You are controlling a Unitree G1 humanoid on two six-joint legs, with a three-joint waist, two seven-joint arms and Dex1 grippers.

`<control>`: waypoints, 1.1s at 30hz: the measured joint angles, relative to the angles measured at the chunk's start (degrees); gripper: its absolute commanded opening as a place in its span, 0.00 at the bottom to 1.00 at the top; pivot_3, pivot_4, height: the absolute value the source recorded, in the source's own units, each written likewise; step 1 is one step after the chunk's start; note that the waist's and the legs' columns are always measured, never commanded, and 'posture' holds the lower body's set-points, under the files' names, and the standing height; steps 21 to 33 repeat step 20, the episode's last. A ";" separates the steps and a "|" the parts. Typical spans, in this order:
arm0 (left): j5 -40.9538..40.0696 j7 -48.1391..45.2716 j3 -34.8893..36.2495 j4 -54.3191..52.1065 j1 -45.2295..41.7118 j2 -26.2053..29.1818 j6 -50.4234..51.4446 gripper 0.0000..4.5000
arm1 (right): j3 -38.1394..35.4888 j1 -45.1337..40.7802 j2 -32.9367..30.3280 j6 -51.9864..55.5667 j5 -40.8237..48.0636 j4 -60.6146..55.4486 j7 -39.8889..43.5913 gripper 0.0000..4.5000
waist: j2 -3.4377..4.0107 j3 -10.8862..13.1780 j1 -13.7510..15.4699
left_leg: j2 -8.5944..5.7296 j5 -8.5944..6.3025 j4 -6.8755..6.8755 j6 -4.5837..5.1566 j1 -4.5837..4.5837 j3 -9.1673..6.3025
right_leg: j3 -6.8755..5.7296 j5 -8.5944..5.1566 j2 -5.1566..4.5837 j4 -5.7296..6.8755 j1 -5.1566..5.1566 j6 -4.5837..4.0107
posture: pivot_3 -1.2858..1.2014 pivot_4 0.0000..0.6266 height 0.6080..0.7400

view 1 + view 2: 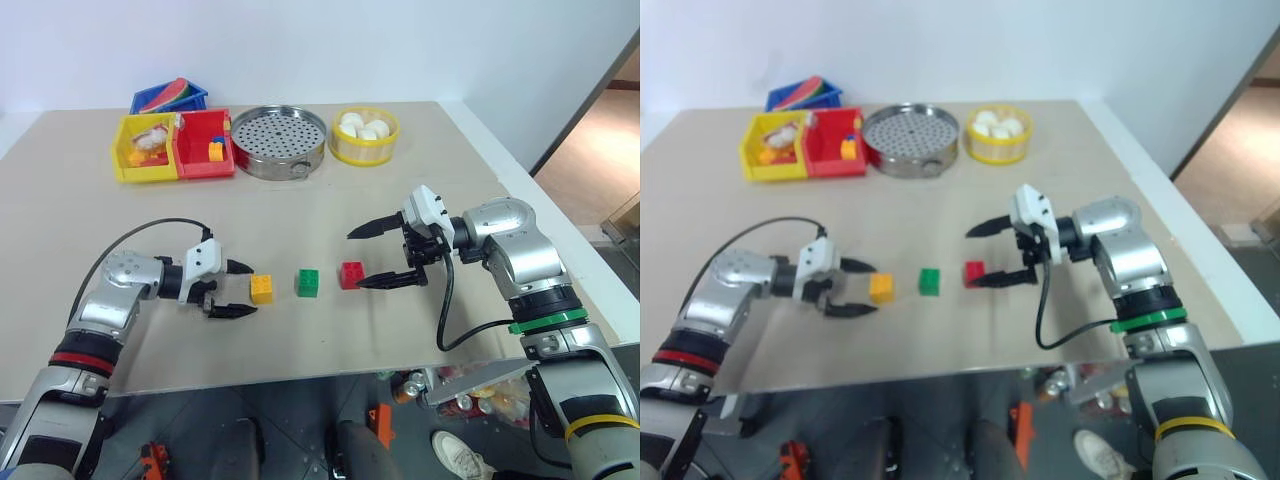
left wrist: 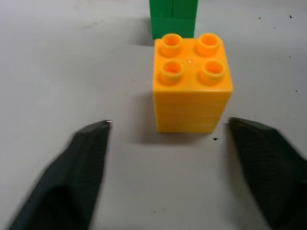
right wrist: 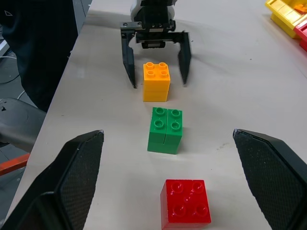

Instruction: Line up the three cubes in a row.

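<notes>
Three studded cubes sit in a row near the table's front: yellow-orange [image 1: 262, 288] at the left, green [image 1: 308, 283] in the middle, red [image 1: 351, 275] at the right, with small gaps between them. My left gripper [image 1: 252, 289] is open, low over the table, its fingers [image 2: 86, 167] just short of the yellow-orange cube [image 2: 192, 86] without touching it. My right gripper [image 1: 355, 260] is open just above and beside the red cube [image 3: 185, 207], holding nothing.
At the back of the table [image 1: 330, 345] stand a yellow bin [image 1: 145, 150], a red bin [image 1: 205, 143] and a blue bin [image 1: 168, 98] with clutter, a perforated steel steamer tray [image 1: 279, 140] and a yellow bowl of white buns [image 1: 364, 135]. The table's front edge runs close below the cubes.
</notes>
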 measured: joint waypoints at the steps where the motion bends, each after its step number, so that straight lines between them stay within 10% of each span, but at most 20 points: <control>1: -0.11 -0.02 0.09 -0.89 -0.33 0.31 0.23 0.99 | 0.00 0.00 0.01 0.24 0.03 -0.04 -0.03 1.00 | 0.00 0.00 0.00 | 0.00 0.00 -0.01 0.00 -0.03 0.00 | 0.00 0.00 0.01 0.00 -0.03 0.01 | 0.52 0.24 1.00; 11: -9.01 3.05 10.17 -19.16 4.53 10.59 19.65 0.99 | -6.46 -0.70 1.60 6.28 3.21 -1.22 -8.71 1.00 | 0.02 0.02 -0.16 | 0.05 0.00 -0.14 0.00 0.01 -0.03 | -0.05 -0.04 0.04 0.02 -0.07 -0.04 | 0.52 0.24 1.00; 20: -3.99 29.03 18.12 -19.48 9.89 1.13 19.65 0.99 | -11.55 -0.20 4.61 -4.79 -2.15 10.88 -24.06 1.00 | -0.02 -0.01 0.01 | -0.08 0.01 -0.05 0.00 0.02 0.09 | -0.01 0.11 -0.20 -0.09 0.09 0.33 | 0.52 0.24 1.00; 33: -3.99 29.03 18.12 -19.48 9.89 1.13 19.65 0.99 | -11.55 -0.20 4.61 -4.79 -2.15 10.88 -24.06 1.00 | -0.02 -0.01 0.01 | -0.08 0.01 -0.05 0.00 0.02 0.09 | -0.01 0.11 -0.20 -0.09 0.09 0.33 | 0.52 0.24 1.00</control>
